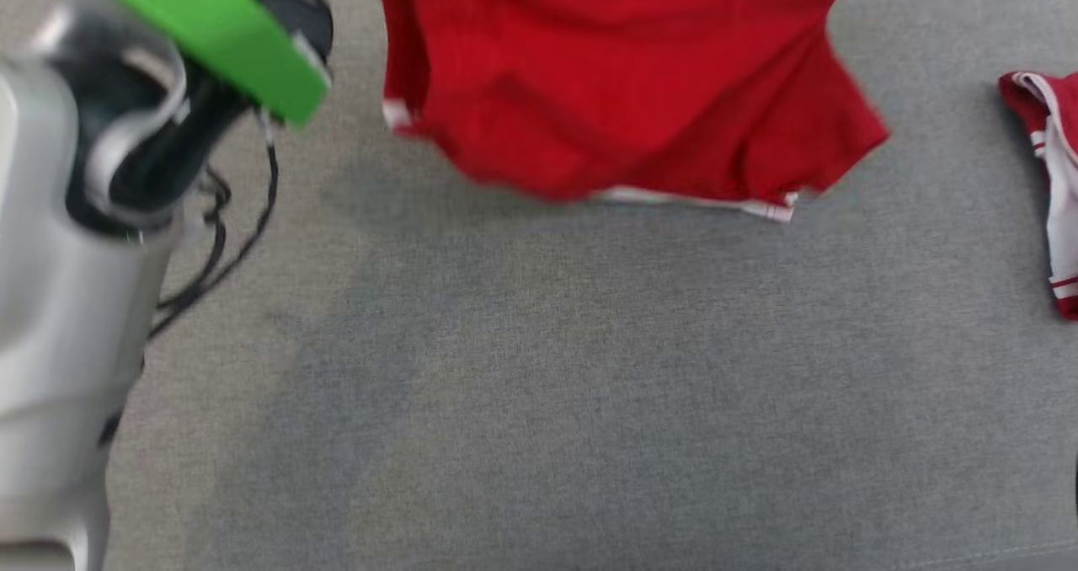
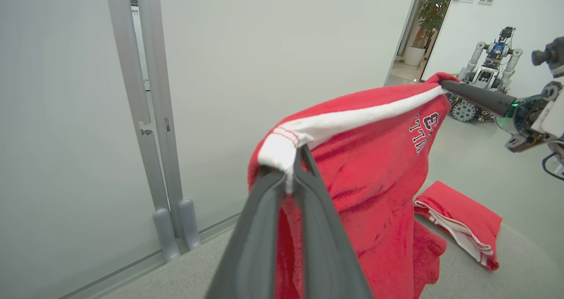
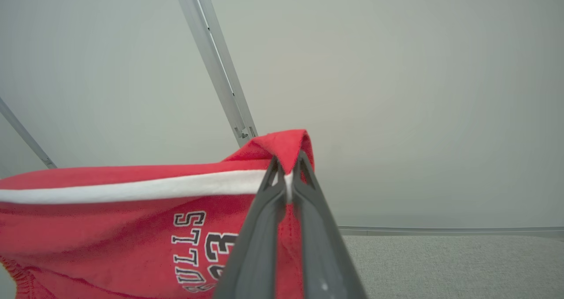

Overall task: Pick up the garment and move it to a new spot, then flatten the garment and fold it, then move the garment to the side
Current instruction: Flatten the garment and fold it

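A red Bulls 23 garment (image 1: 623, 82) with white trim hangs aloft, stretched along its top edge, above the grey fabric surface (image 1: 589, 386).

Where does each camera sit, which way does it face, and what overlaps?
Head view: on the head, facing down at the grey fabric surface, the hanging red white-trimmed garment and a folded red garment; silver left forearm at left.
Left wrist view: along the left fingers, shut on the garment's white band, toward a pale wall; right fingers pinch the far end.
Right wrist view: along the right fingers, also toward a pale wall.
Shared: both wrist views show the garment's printed lettering.
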Motion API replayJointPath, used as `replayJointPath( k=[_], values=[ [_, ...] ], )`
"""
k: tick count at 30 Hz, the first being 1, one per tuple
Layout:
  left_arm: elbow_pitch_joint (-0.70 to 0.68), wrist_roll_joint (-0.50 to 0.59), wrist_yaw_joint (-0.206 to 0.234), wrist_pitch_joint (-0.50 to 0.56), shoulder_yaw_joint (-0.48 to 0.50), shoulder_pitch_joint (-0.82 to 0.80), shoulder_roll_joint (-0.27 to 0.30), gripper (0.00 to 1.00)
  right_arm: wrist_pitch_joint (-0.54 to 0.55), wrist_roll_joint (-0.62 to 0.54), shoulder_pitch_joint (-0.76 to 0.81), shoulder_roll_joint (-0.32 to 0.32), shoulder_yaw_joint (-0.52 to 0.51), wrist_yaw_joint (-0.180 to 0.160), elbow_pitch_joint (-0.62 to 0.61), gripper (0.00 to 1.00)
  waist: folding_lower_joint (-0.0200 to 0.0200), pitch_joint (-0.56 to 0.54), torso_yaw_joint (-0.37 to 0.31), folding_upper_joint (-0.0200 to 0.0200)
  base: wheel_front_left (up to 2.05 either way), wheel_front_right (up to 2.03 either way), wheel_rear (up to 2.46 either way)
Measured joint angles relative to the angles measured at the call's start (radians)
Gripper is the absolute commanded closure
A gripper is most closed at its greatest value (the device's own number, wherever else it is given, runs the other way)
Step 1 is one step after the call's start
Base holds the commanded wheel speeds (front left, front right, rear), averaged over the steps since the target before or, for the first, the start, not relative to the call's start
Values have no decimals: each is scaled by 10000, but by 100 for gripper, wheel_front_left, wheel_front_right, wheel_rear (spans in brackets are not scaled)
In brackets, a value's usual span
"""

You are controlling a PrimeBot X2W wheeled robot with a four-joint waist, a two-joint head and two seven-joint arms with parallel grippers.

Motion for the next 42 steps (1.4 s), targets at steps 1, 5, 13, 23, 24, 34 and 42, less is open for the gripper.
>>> replayJointPath(
  k=[1,5,13,23,24,34,42],
  values=[
    [575,205,-10,-65,-58,-820,-184,100,-86,-293,-802,199,-67,-4,470,100,0,261,19,0,0,0,0],
    [3254,1060,-42,-1505,-174,-3782,-803,100,-1177,-1419,-3840,1158,-314,-2,2502,100,1,1449,87,0,0,0,0],
    [5875,1563,-59,-4086,-1220,-4830,-1179,100,-2857,-1613,-4627,1998,-36,-6,4857,100,2,2670,120,0,0,0,0],
    [5365,4,-59,-5624,-3547,-1874,-128,100,-3919,690,-574,1256,1657,-8,4128,100,-1,2097,46,0,0,0,0],
    [5145,-169,-59,-5756,-3689,-1434,-31,100,-4025,934,-33,1139,1764,-6,3912,100,-1,1975,48,0,0,0,0],
    [2330,-656,907,-6103,-4794,4480,1312,100,-4194,1954,5977,232,1981,-4,2015,100,-3,73,78,0,0,0,0],
    [196,-1313,2485,-6205,-4957,8736,1753,100,-3789,1967,9756,144,1570,8,1014,100,-3,-1605,137,0,0,0,0]
  ],
)
